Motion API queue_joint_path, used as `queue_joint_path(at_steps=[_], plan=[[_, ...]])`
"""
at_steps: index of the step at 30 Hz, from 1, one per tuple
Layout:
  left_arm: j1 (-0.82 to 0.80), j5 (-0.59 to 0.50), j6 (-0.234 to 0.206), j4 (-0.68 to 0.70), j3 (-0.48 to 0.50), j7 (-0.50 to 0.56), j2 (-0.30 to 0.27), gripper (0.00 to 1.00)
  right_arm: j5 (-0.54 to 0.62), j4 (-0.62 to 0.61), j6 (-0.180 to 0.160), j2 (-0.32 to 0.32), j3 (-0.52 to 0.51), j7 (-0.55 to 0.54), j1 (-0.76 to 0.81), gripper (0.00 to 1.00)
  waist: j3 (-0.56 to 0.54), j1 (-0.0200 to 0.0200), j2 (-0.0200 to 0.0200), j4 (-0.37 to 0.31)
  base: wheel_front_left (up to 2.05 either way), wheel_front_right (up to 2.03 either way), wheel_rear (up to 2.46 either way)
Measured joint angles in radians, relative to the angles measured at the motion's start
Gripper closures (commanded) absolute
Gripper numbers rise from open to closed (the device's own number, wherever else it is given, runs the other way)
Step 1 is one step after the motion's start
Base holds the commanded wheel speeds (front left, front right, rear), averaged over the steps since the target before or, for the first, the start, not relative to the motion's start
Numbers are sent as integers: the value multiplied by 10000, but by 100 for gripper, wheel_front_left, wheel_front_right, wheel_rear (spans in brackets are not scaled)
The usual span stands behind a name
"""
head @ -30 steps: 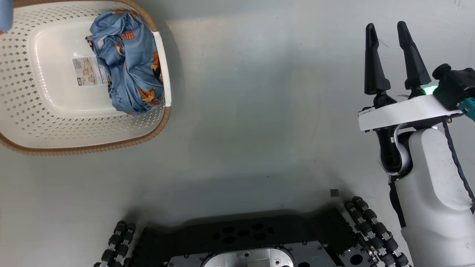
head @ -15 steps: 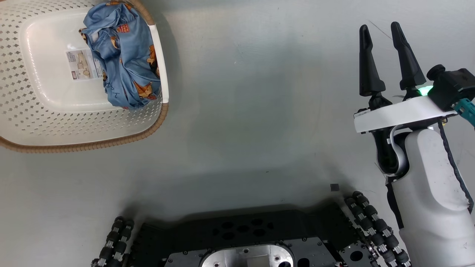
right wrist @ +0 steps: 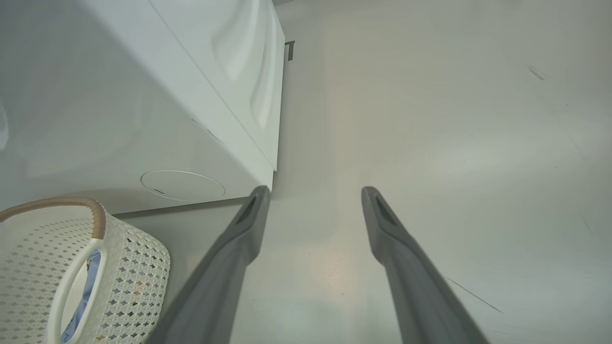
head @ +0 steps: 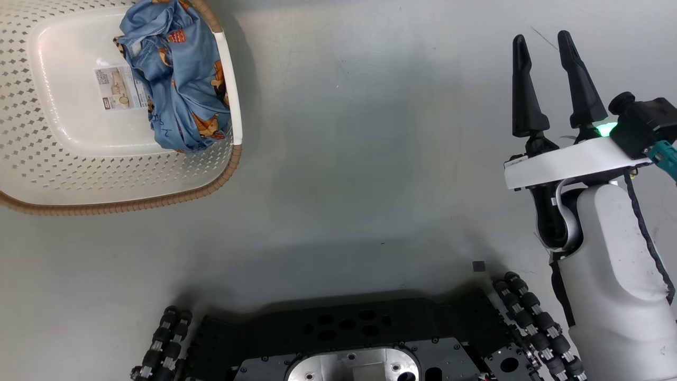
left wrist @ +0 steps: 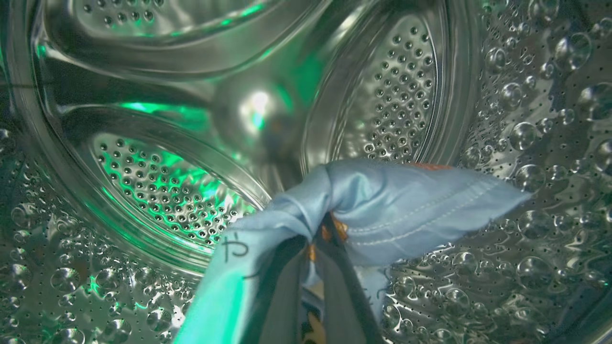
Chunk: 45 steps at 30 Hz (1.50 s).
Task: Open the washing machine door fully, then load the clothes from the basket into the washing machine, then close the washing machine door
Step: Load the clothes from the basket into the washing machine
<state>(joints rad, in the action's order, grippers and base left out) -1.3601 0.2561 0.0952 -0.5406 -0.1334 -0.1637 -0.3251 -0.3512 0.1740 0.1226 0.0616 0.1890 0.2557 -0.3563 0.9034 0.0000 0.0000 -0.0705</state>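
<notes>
Pale blue cloth first: one garment [left wrist: 406, 205], pinched tight between the two dark fingers of the left tool [left wrist: 319, 239], deep inside the steel drum [left wrist: 158, 181] of the washing machine [right wrist: 119, 105]. Smooth weave, double stitching along a hem, orange print peeping at the pinch, a fold jutting right in that wrist view. Drum walls polished, dimpled with round bosses, pierced with small holes, washed in green light.

Against half a second ago, little changed: whole head view nudged slightly, so a camera shift, not a move of things. Same crumpled heap of clothes [head: 177, 79] against the right-hand wall of the basket [head: 79, 174], same spread of the right tool [head: 541, 38].

Right tool open and empty, long tapered fingers apart, hovering above bare grey floor [head: 370, 159], well apart from the basket. Basket cream plastic, rounded rectangle, diamond perforations, brown woven-look rim, white handle [head: 236, 106], label sticker [head: 119, 89] on the smooth bottom just beside the heap. Heap light blue with orange-brown cartoon animals. From the right wrist, washing machine a glossy white box, round service flap [right wrist: 182, 185] low down, basket near its front. Black wheeled base [head: 349, 338] at the bottom of the head view.
</notes>
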Motion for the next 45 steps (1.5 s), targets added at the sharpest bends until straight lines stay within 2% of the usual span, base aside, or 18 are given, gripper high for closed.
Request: queue_joint_path(at_steps=[4,9,10,11,33,45], plan=[[-26,-313,4,-4,-115,-706,-4,100,0,4,0,0,27,0,1,0,-1,0,0,0,0,0,0],[-45,-313,8,-449,-150,-736,96,100,-2,21,0,-2,6,0,4,0,-16,0,0,-9,0,0,0],[-44,-244,10,-711,-134,-731,211,61,-2,44,0,-2,-10,0,4,0,-34,0,0,-7,0,0,0],[-41,-171,10,-819,-127,-704,259,0,-2,54,0,-2,-15,0,4,0,-43,0,0,-5,0,0,0],[114,297,25,-2278,17,-796,673,0,-2,207,0,-2,-291,0,-28,0,-735,0,0,293,0,0,0],[865,460,111,-2610,46,-857,917,0,-2,274,0,13,-380,0,-35,0,-1257,0,0,554,0,0,0]])
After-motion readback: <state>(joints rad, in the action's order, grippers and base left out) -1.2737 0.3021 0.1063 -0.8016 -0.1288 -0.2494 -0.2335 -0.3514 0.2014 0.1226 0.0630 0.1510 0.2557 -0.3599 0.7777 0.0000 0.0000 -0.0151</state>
